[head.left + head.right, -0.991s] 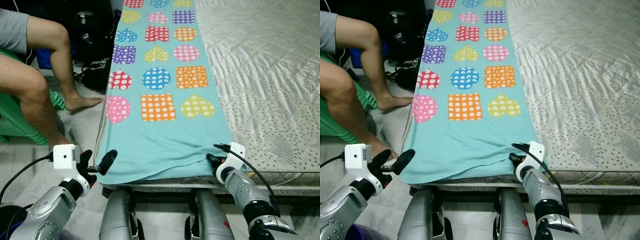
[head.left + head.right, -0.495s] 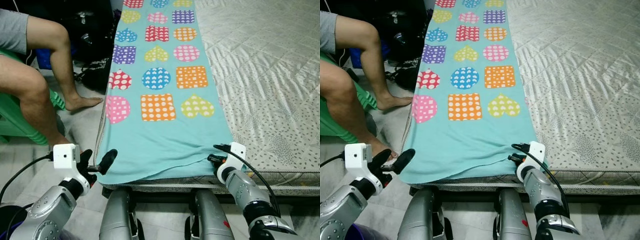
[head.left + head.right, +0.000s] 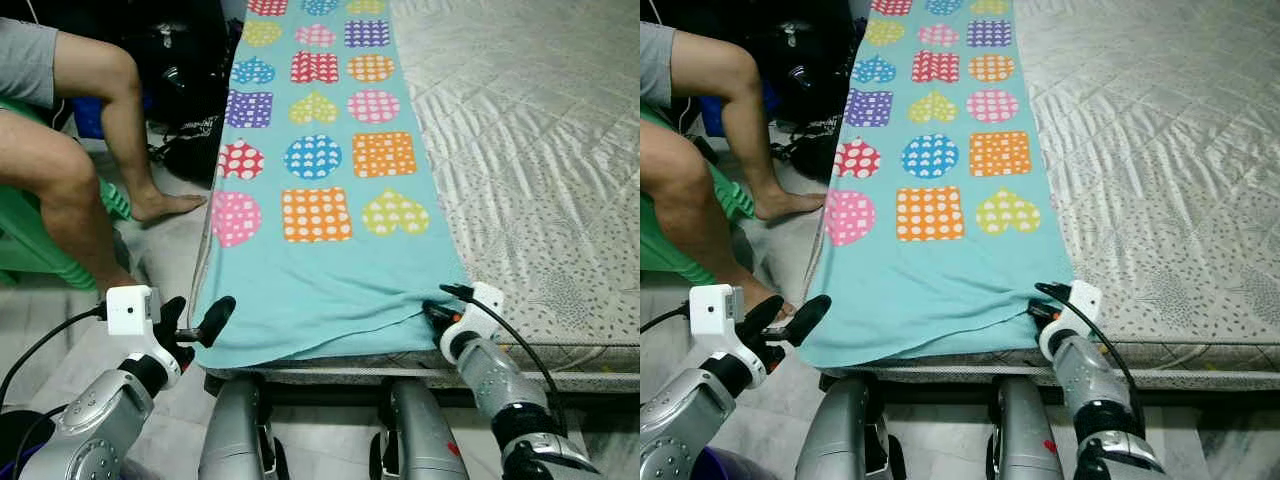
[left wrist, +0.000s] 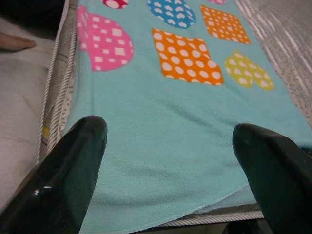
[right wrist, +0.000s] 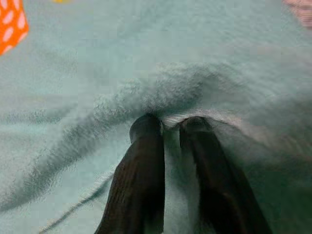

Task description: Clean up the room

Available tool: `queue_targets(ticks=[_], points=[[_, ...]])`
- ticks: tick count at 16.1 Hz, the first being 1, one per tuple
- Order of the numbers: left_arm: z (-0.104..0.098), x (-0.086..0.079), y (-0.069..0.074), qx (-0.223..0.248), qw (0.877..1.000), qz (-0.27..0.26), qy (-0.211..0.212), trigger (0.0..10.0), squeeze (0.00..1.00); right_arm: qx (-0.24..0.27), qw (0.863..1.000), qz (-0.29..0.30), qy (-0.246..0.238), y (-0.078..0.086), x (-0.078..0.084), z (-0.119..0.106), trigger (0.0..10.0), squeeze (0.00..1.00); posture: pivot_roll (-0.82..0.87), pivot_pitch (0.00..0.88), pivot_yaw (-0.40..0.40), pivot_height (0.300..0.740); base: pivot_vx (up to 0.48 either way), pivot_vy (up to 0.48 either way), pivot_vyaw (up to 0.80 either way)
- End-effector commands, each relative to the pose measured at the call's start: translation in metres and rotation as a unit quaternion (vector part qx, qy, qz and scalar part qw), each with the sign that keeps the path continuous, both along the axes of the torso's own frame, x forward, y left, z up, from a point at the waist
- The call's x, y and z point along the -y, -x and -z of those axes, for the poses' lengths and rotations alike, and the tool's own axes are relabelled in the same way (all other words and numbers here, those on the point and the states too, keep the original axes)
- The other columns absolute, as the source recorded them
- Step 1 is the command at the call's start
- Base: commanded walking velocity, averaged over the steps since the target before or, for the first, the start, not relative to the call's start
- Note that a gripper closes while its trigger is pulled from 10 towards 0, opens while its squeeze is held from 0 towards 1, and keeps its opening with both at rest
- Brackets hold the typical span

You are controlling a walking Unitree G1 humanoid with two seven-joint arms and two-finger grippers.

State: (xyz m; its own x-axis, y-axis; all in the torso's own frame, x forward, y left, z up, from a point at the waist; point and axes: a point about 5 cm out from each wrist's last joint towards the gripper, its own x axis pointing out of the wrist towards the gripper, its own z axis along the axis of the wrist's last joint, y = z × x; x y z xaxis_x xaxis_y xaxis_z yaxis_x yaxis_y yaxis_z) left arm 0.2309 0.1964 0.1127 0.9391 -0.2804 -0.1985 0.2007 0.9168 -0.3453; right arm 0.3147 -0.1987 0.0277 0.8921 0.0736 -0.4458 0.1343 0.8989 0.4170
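At the near edge of the mattress (image 3: 540,190) we have both grippers at the turquoise fleece blanket (image 3: 320,275), which lies in a long strip along the mattress's left side and runs to its far end. Our right gripper (image 3: 436,311) is at the blanket's near right corner, its two black fingers (image 5: 144,170) clenched together on a bunched fold of the fleece, so the cloth puckers there. Our left gripper (image 3: 196,322) sits at the near left corner, just off the mattress edge, its fingers (image 4: 68,165) spread wide and grasping nothing, with the blanket's hem between them in the wrist view. Farther along, the blanket shows rows of dotted hearts and squares in pink, orange, yellow, blue and purple. Left of the mattress, a person's bare legs (image 3: 85,175) rest on the floor beside a green plastic chair (image 3: 30,250), and dark bags (image 3: 185,70) lie beyond.
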Motion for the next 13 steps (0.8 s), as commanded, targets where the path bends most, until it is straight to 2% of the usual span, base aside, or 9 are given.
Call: queue_targets(ticks=[1,6,11,13], points=[[0.002,-0.006,0.003,-0.009,1.000,-0.015,-0.003,10.0,0.00,-0.008,1.000,0.003,-0.006,0.006,0.004,0.005,10.0,1.00,0.13,0.195,0.061,0.587,0.000,0.000,0.00],[0.002,-0.006,0.002,-0.011,1.000,-0.016,0.002,10.0,0.00,-0.017,1.000,-0.012,-0.019,0.022,0.011,0.014,10.0,1.00,0.12,0.189,0.065,0.587,0.000,0.000,0.00],[0.001,-0.005,0.000,-0.010,1.000,-0.013,0.005,10.0,0.00,-0.008,0.999,-0.009,-0.034,0.018,0.006,0.012,10.0,1.00,0.13,0.179,0.068,0.587,0.000,0.000,0.00],[0.001,-0.006,-0.001,-0.011,1.000,-0.014,0.005,10.0,0.00,0.005,0.999,-0.006,-0.049,0.011,0.000,0.006,10.0,1.00,0.13,0.179,0.068,0.587,0.000,0.000,0.00]])
